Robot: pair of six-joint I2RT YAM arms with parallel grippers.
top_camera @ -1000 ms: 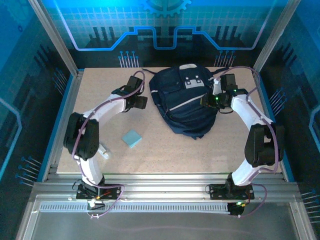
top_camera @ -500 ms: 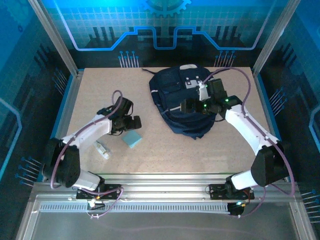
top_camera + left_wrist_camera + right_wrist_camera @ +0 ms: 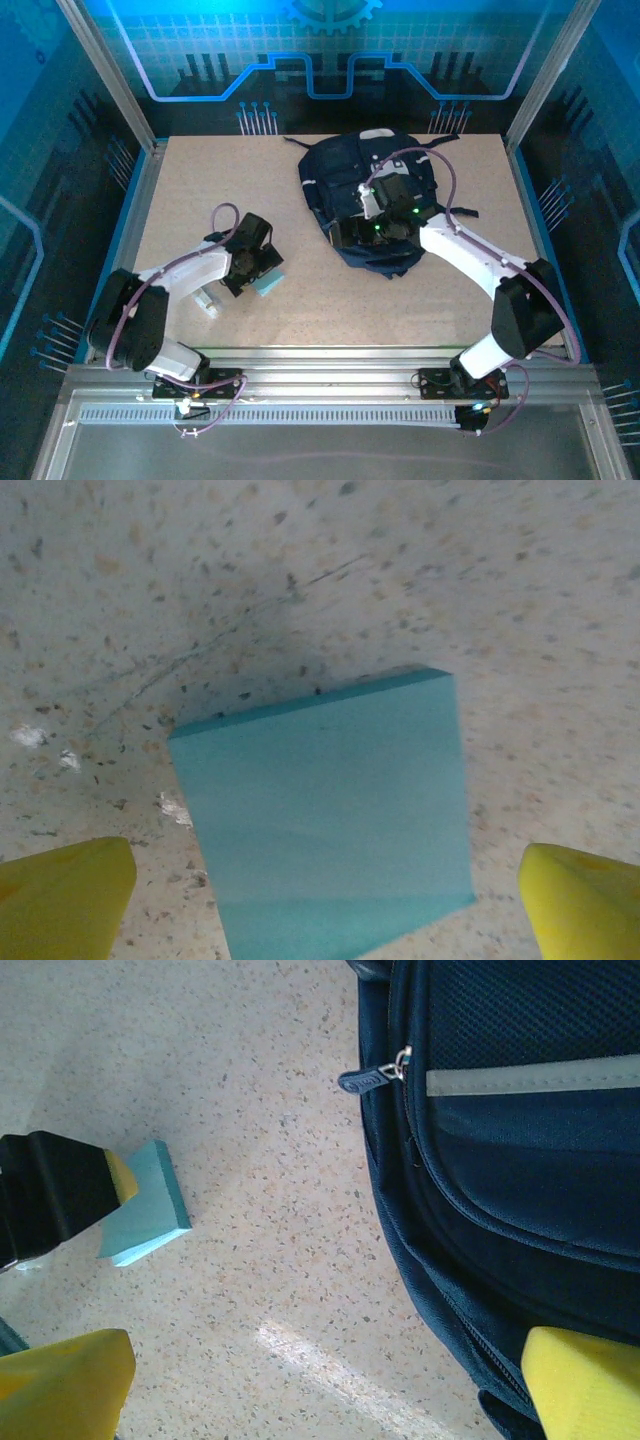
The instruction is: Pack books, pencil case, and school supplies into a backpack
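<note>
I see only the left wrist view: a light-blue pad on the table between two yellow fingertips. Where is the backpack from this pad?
Observer: The backpack lies apart from the pad, to its right and farther back on the table.
Operator: Where is the right pincer?
Observer: The right pincer hangs open over the backpack's near left edge.
Operator: Is anything else near the pad?
Observer: A small pale object lies on the table to the pad's left.

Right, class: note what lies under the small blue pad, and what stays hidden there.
The blue pad lies flat on the speckled table, which shows beside its edges. The patch directly beneath the pad is covered, so nothing there can be seen.
</note>
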